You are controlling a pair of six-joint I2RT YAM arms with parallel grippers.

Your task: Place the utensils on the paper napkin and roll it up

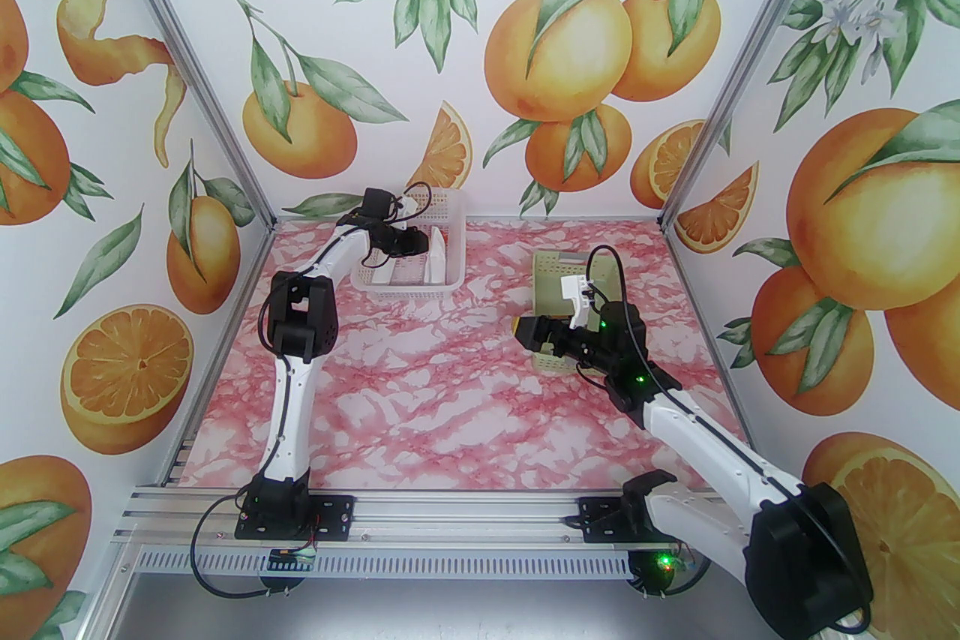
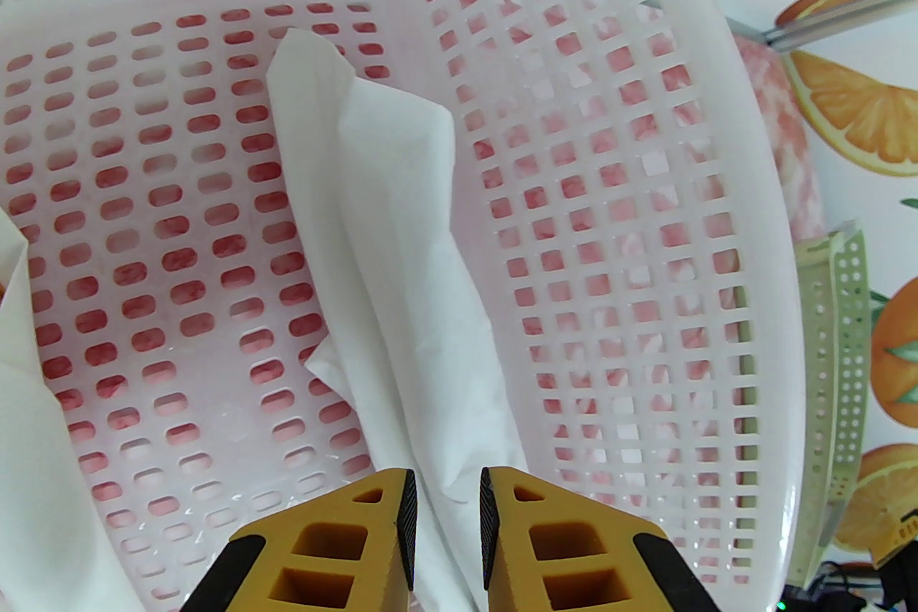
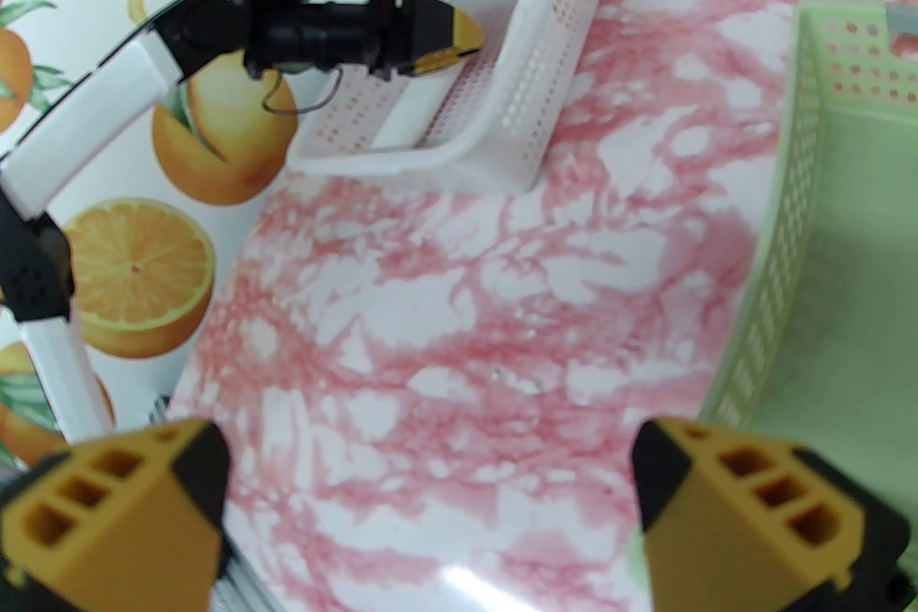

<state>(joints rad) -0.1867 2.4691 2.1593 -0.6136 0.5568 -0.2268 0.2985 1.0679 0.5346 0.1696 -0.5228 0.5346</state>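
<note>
The pink marbled table (image 1: 420, 412) lies bare beneath and ahead of the right gripper (image 3: 430, 451), whose jaws stand wide open with nothing between them. A green basket (image 3: 796, 179) sits just to their right. A white basket (image 2: 760, 279) surrounds the left gripper (image 2: 448, 487), its floor under the jaws and its slotted wall to their right. The rolled napkin (image 2: 387, 236) lies on that floor, running forward from the narrow gap between the left jaws. They are slightly parted around the paper, and I cannot tell whether they pinch it or have let go. Another white sheet (image 2: 43, 451) lies to the left of the jaws. Whether the utensils sit inside the roll I cannot tell. If a pad drags on the paper as the arm lifts away, the loose outer flap could catch, and the roll might unwind or tip against the wall.
</note>
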